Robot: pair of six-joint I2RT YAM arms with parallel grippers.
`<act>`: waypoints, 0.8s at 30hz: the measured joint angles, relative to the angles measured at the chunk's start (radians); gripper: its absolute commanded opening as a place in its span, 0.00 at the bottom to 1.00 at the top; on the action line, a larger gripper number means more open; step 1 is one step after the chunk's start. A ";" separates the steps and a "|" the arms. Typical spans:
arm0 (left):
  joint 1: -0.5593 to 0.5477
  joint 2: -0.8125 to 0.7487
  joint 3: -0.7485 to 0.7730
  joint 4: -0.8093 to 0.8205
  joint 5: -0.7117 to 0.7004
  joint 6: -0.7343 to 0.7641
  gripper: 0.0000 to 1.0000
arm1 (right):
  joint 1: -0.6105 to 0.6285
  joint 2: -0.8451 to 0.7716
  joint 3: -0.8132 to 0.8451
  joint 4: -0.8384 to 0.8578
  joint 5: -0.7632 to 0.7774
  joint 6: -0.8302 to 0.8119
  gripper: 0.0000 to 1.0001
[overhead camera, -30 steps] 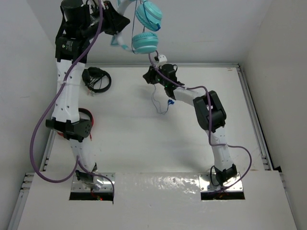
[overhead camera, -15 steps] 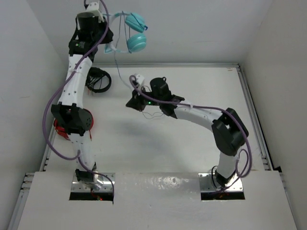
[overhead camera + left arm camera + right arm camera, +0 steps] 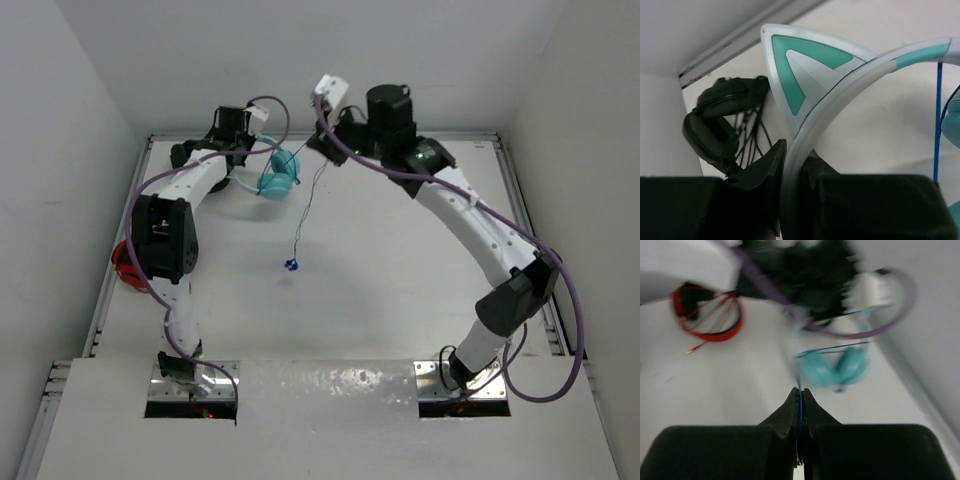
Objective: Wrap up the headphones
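The teal headphones [image 3: 279, 176] hang low at the far left of the table, cups together. My left gripper [image 3: 250, 156] is shut on their pale blue headband [image 3: 840, 95], just below the cat ear [image 3: 799, 75]; the fingers [image 3: 771, 165] pinch the band from both sides. My right gripper [image 3: 319, 147] is raised at the back middle, shut on the thin blue cable [image 3: 800, 410]. From it the cable [image 3: 304, 205] hangs down to the blue plug [image 3: 291, 265] over the table. The right wrist view shows the cups [image 3: 835, 367] blurred ahead of the jaws.
Black headphones [image 3: 720, 125] lie by the far left wall, just behind the left gripper. Red headphones wrapped in their cable sit at the left edge. White walls enclose the back and sides.
The left arm has brought the headphones down from high up to just above the far left of the table. The right gripper has shut on the cable and swung up to the back.
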 measured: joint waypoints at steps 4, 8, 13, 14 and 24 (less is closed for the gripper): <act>-0.045 -0.116 -0.110 -0.039 0.126 0.124 0.00 | -0.138 -0.007 0.037 0.026 0.111 -0.015 0.00; -0.096 -0.196 -0.002 -0.179 0.312 0.178 0.00 | -0.247 0.064 0.081 0.106 0.269 -0.019 0.00; -0.141 -0.274 0.166 -0.371 0.485 0.201 0.00 | -0.309 0.262 0.208 0.190 0.379 0.044 0.00; -0.150 -0.288 0.195 -0.412 0.521 0.204 0.00 | -0.311 0.288 0.209 0.195 0.382 0.065 0.00; -0.180 -0.264 0.556 -0.547 0.617 -0.084 0.00 | -0.311 0.274 -0.237 0.545 0.174 0.287 0.19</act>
